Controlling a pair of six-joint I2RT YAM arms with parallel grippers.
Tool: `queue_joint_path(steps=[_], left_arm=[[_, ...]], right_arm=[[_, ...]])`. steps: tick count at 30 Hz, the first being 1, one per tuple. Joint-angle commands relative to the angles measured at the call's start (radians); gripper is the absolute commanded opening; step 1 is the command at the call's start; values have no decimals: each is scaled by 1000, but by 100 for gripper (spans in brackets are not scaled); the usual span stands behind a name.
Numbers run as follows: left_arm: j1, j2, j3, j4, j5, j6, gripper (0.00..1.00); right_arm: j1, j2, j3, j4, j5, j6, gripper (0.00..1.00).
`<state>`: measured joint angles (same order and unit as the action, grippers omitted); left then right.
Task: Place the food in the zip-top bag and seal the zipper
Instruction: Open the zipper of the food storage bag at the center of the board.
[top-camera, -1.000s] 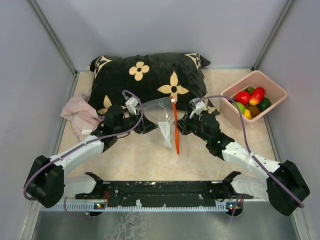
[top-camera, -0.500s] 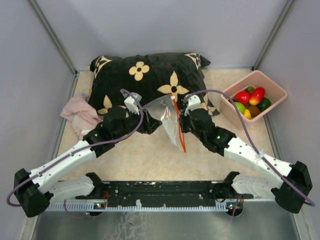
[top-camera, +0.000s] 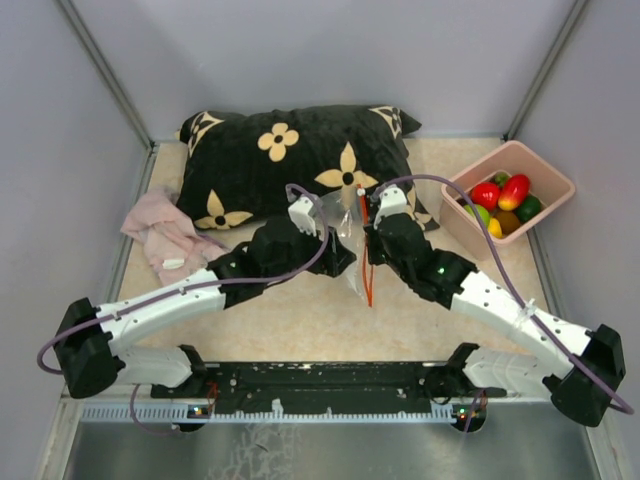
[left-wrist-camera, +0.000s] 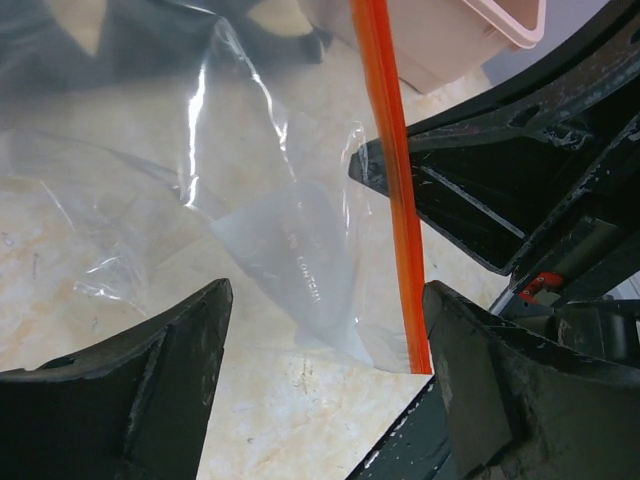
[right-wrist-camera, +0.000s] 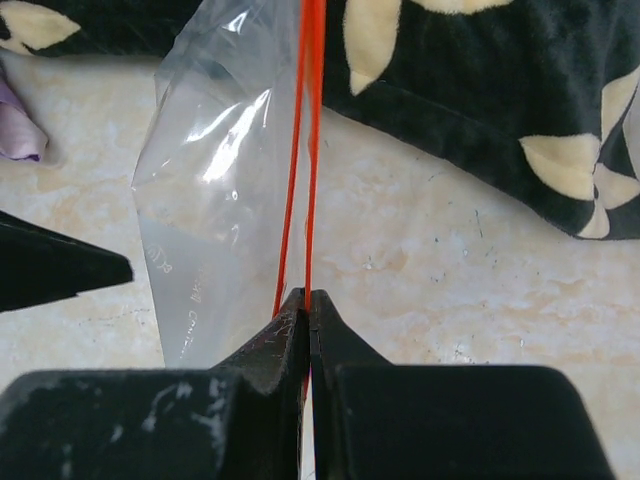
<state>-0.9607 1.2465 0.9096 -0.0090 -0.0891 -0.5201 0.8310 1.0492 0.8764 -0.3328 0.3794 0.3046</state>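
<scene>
From above, the bag (top-camera: 345, 213) sits at the pillow's (top-camera: 290, 150) front edge between my arms; the food (top-camera: 505, 200) lies in the pink bin (top-camera: 512, 150).

Left wrist: my left gripper (left-wrist-camera: 328, 295) gapes wide, empty, facing the bag.

Right wrist: my right gripper (right-wrist-camera: 307, 302) pinches the zipper (right-wrist-camera: 312, 150).

- left arm (top-camera: 170, 300) stretching diagonally in, ending just left of zipper (top-camera: 367, 283)
- left gripper (left-wrist-camera: 328, 300) hovering beside zipper, fingers (left-wrist-camera: 150, 380) spread wide, gripping nothing
- right arm (top-camera: 500, 305) reaching in from zipper's right side, elbow bending low
- right gripper (right-wrist-camera: 308, 300) pinching zipper, jaws pressing tight together on strip
</scene>
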Motion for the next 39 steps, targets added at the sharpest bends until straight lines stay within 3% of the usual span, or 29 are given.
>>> queue_joint_path(steps=[1,11,19,29,32,35,39], left_arm=[[-38,29,39,94,-31,-27,84],[-89,93,69,77,-124,-8,90],[-90,148,64,19,-278,22,87],[-90,63,67,-100,-422,70,77],[-87,61,75,-156,-483,74,71],[-84,66,83,-196,-515,79,59],[-81,78,109,-252,-555,92,55]], right_arm=[[10,1,72,4,-18,36,0],[12,18,76,31,-73,85,0],[13,-1,62,41,-121,105,0],[13,-11,42,25,-107,110,0],[12,-11,45,20,-106,108,0],[11,-10,48,16,-108,105,0],[13,4,61,4,-118,97,0]])
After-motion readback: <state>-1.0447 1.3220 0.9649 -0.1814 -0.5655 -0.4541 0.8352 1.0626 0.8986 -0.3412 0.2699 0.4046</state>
